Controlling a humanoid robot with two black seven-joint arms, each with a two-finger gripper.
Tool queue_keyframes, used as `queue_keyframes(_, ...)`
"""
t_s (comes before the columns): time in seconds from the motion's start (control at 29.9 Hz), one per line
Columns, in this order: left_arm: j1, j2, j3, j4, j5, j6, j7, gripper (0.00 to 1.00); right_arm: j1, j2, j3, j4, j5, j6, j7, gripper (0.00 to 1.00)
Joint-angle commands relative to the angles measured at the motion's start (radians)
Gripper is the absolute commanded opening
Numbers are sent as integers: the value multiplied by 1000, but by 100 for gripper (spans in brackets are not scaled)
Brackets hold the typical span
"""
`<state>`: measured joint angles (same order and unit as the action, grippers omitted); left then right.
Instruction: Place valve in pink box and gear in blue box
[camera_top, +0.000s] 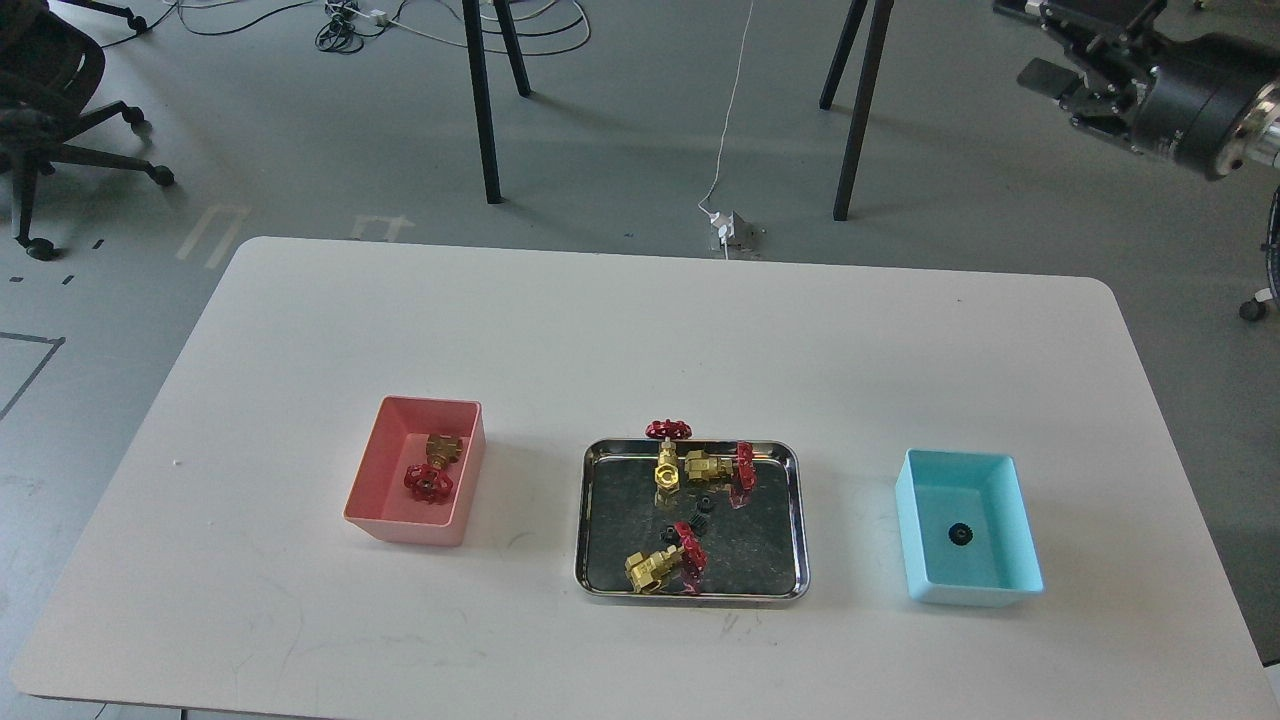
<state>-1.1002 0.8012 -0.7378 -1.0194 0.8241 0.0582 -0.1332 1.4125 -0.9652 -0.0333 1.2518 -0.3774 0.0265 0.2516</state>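
With one valve in the pink box and a gear in the blue box, the raised right gripper, jaws wide open and empty, must next reach the steel tray between them.

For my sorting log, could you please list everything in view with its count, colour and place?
white rounded table: one, centre
salmon-pink plastic bin: one, table left
brass valves with red handwheels: four; one in the pink bin, three in the tray
shiny steel tray: one, table middle
small black toothed gears: one in the cyan bin, a few in the tray
light cyan plastic bin: one, table right
black office chair: one, far left
right gripper: black, top right, off the table
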Motion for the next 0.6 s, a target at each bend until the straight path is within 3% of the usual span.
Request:
queue_keyframes(0.0, 0, -2, 1, -10, 1, 2, 1, 99, 3, 94, 32, -144, 127, -147, -77, 89)
queue_keyframes(0.2, 2, -2, 1, -13, 1, 2, 3, 99, 3, 275, 61, -372, 274, -338, -146, 87)
queue_keyframes(0.33, 0, 1, 1, -13, 0, 0, 1, 99, 3, 365, 59, -463, 351, -341, -163, 88)
queue_keyframes(0.43, 2, 4, 1, -13, 0, 0, 1, 99, -4, 404, 50, -471, 330, -359, -163, 99)
queue_keyframes(0.57, 2, 9, 1, -14, 0, -1, 1, 99, 3, 453, 55, -468, 224, -410, -160, 99)
